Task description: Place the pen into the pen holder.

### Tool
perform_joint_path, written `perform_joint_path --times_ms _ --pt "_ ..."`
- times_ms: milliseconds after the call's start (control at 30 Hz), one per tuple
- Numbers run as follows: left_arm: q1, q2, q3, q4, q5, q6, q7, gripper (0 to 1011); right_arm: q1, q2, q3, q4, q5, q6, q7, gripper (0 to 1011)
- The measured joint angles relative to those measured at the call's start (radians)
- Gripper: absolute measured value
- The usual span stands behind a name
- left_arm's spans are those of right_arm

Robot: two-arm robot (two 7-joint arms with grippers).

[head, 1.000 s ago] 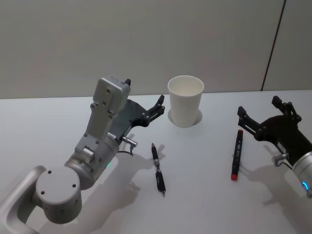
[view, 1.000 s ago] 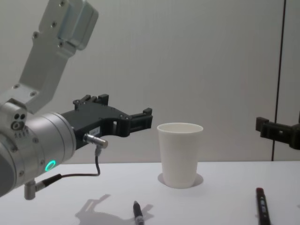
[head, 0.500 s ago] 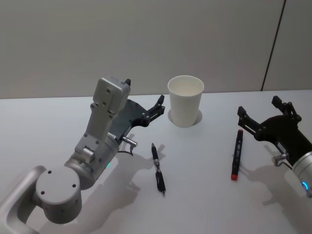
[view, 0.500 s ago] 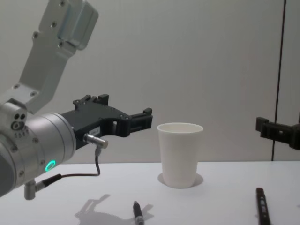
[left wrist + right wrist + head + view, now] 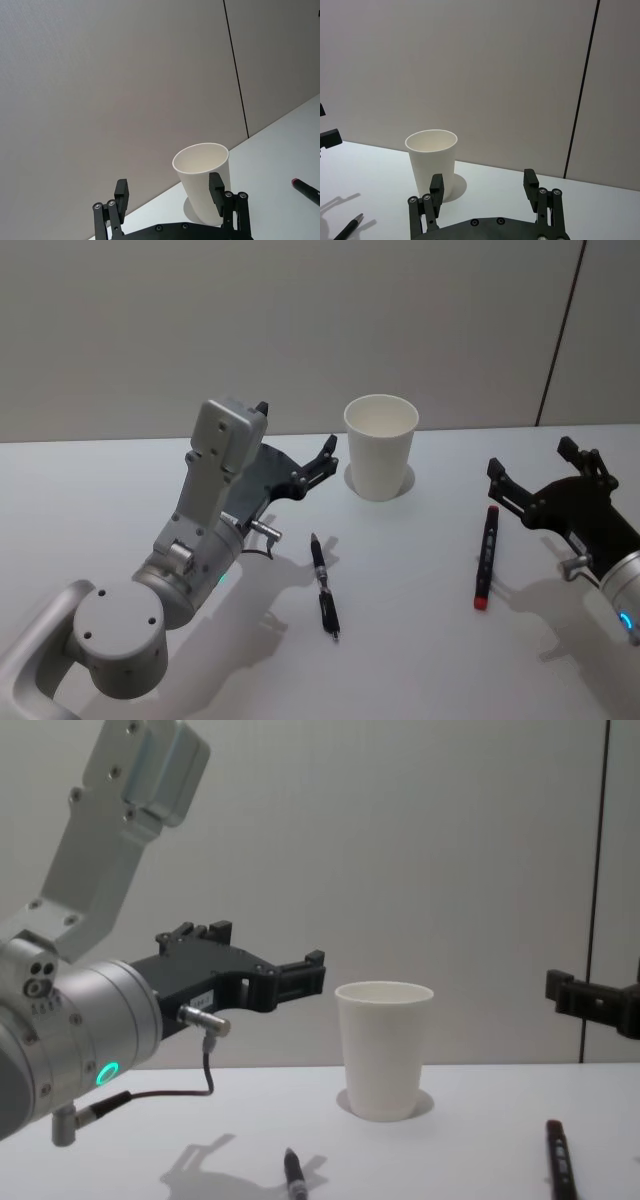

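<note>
White table [image 5: 420, 650] against a plain grey wall [image 5: 300, 320], with a dark vertical seam [image 5: 560, 330] at the upper right of the head view. The pen holder [image 5: 380, 462], a white paper cup, stands upright at upper centre of that view, mouth open and nothing visible inside. It rests on the table close to the wall. A black pen [image 5: 323, 585] lies flat on the table at frame centre, below the cup and a little left of it, well apart from it. It runs nearly straight up and down the frame and nothing touches it. A second writing tool, the red-ended marker [image 5: 485, 558], lies flat at centre right, red end toward the bottom of the frame. The left gripper [image 5: 296, 428] is at centre left of the head view, on a silver arm that rises from the lower left corner. Its fingers are spread wide and hold nothing. In the chest view it hangs above the table at about the level of the cup's rim, left of the cup and clear of it, and a green light ring [image 5: 106, 1072] glows on the arm. The right gripper [image 5: 532, 458] sits at the right edge of the head view, fingers likewise released and empty. It is just above the marker's upper end in the frame, but does not touch it. In the left wrist view the cup stands beyond the parted fingers. In the right wrist view the cup also stands beyond that gripper's parted fingers, and the black pen's tip shows on the table.
</note>
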Motion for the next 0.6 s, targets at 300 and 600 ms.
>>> perform_joint_path --times_ms 300,600 --pt "0.0 0.0 0.0 0.0 0.0 0.0 0.0 1001 0.0 0.0 0.0 0.0 -0.002 0.001 0.0 1002" --pt "0.0 0.0 0.0 0.0 0.0 0.0 0.0 1001 0.013 -0.003 -0.001 0.012 -0.033 0.041 0.002 1002"
